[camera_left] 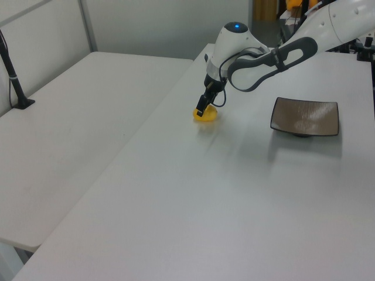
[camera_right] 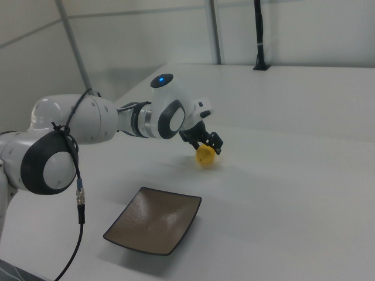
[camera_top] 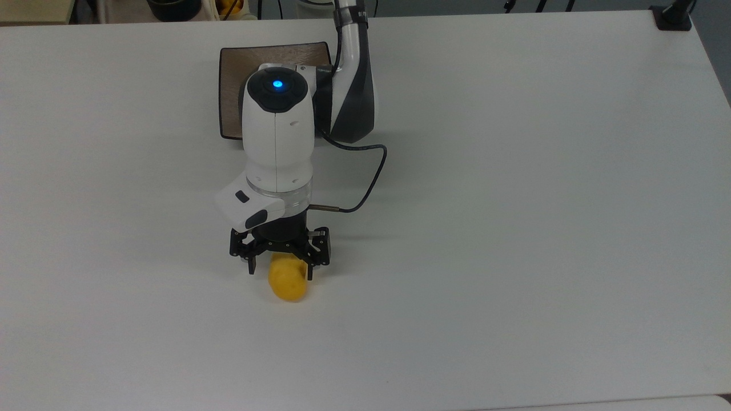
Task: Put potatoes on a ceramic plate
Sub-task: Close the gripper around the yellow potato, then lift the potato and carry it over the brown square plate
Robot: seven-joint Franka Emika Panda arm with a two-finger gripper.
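Observation:
The small yellow potato (camera_top: 288, 287) lies on the white table, near the front in the top view. My gripper (camera_top: 280, 273) has come down over its far end and stands open, one black finger on each side of it; I cannot tell whether the fingers touch it. In the left view the gripper (camera_left: 208, 108) hangs over the potato (camera_left: 206, 116), and the right view has the gripper (camera_right: 206, 146) just above the potato (camera_right: 205, 156). The square brown ceramic plate (camera_top: 230, 85) sits behind my arm, partly hidden by it; it shows whole as the plate (camera_left: 304, 116) and the plate (camera_right: 153, 220).
A black cable (camera_top: 371, 177) loops from my wrist over the table. A black post (camera_left: 13, 70) stands on the adjoining table at the left view's left. The table's front edge (camera_top: 514, 406) runs along the bottom of the top view.

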